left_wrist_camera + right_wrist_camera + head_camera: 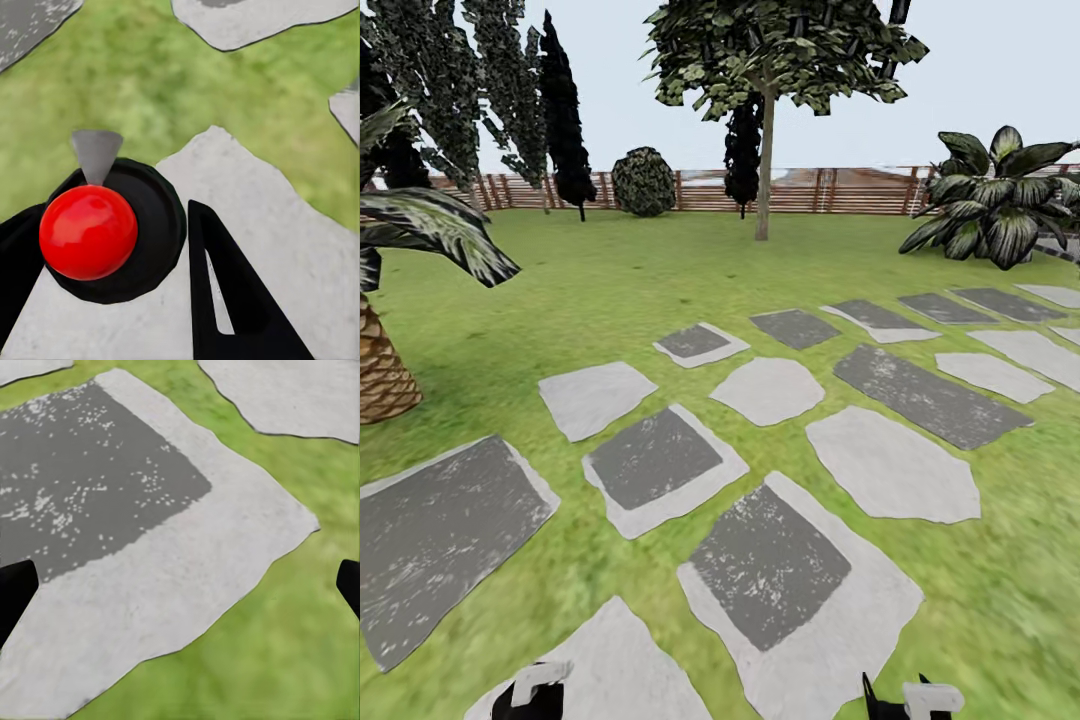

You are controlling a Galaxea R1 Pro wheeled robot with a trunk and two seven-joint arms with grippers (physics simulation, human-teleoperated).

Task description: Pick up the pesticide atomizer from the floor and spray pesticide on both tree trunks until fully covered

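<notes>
Grey stepping stones [780, 570] cross the lawn [610, 290] before me, with several trees [764, 170] by the fence [800, 190]. My right fingers [15, 592] are spread wide. My left fingers [225, 292] hang over a stone, with a red ball between them.

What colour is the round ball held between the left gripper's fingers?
Glossy red ball, set on a black round part between the left gripper fingers; clearest in the left wrist view.

I saw bright green lawn [610, 300], pale grey stepping stones [890, 465] with speckled charcoal centres, a red-brown slatted fence [840, 190], and a glossy red ball [88, 232] (black, dish-like surround) between black end effector fingers [232, 292].
</notes>
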